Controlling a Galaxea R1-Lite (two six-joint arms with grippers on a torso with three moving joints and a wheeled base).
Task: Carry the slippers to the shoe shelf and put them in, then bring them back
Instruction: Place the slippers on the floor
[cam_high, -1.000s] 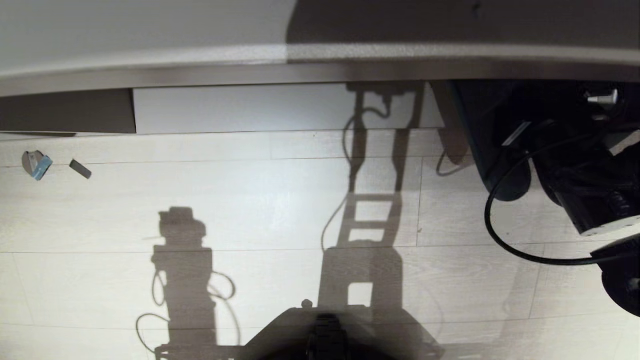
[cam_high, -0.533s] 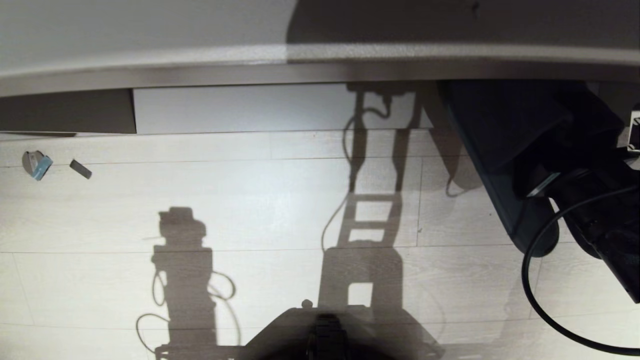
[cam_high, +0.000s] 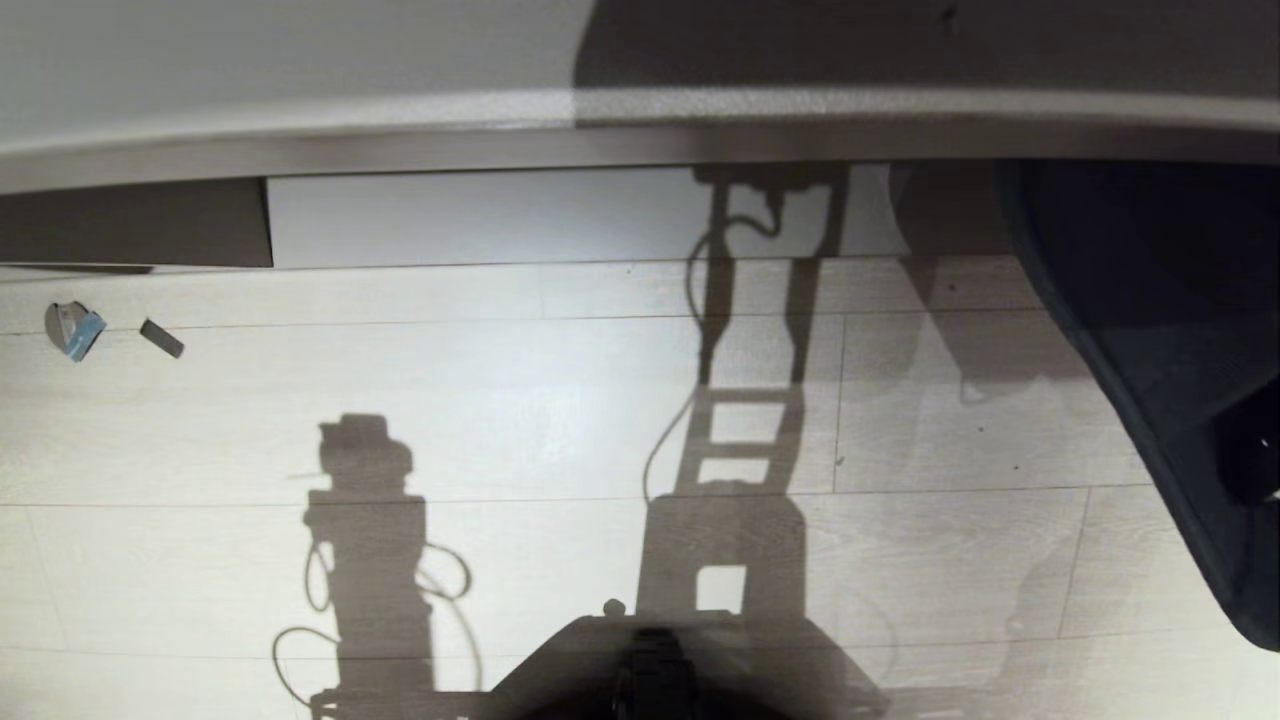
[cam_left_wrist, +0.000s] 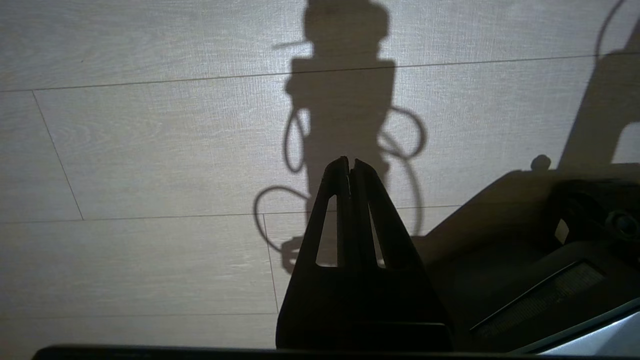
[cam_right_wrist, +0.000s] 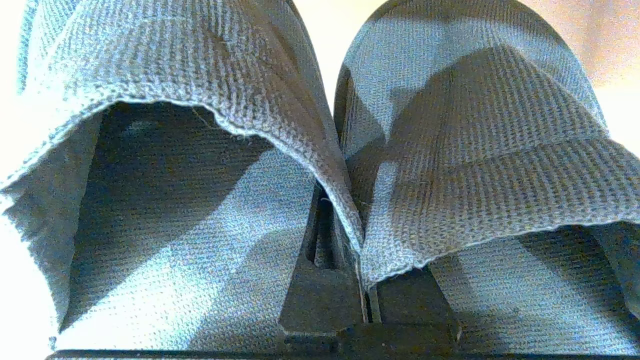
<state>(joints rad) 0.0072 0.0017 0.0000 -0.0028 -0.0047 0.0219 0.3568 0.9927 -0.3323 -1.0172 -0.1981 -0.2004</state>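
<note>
Off to the far left of my working claw, small scraps (cam_high: 75, 330) lie on the pale plank floor (cam_high: 520, 400). My left claw (cam_left_wrist: 350, 167) hangs parked over that floor, fingers pressed together, holding nothing. My right claw (cam_right_wrist: 345, 250) is clamped on the slippers (cam_right_wrist: 450, 125), pinching their two inner edges where they meet; one grey-blue toe spreads to each side of it. Seen from my head, they show as a dark mass at the right edge.

Pale wood-plank floor (cam_high: 560, 420) open ahead of me; grey desk edge (cam_high: 640, 140) w/ white front panel (cam_high: 480, 215) blocks beyond. Small blue-grey scraps (cam_high: 75, 330) far left.
</note>
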